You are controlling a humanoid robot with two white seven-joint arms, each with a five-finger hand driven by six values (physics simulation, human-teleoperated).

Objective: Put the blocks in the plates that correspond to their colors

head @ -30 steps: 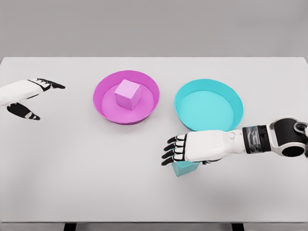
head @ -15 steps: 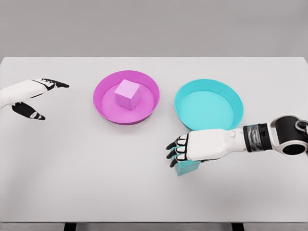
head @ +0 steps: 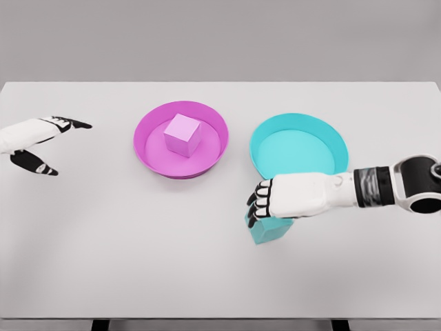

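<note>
A: White counter [head: 103, 262], grey wall behind. Where's the cyan block [head: 267, 230]?

B: Near the front, just below the cyan plate [head: 299, 151], right hand [head: 284, 198] curled down over its top, gripping it.

A: And the pink block [head: 182, 134]?

B: Sitting inside the pink plate [head: 180, 138]. Left hand [head: 33, 138] hovers far left, fingers spread, holding nothing.
</note>
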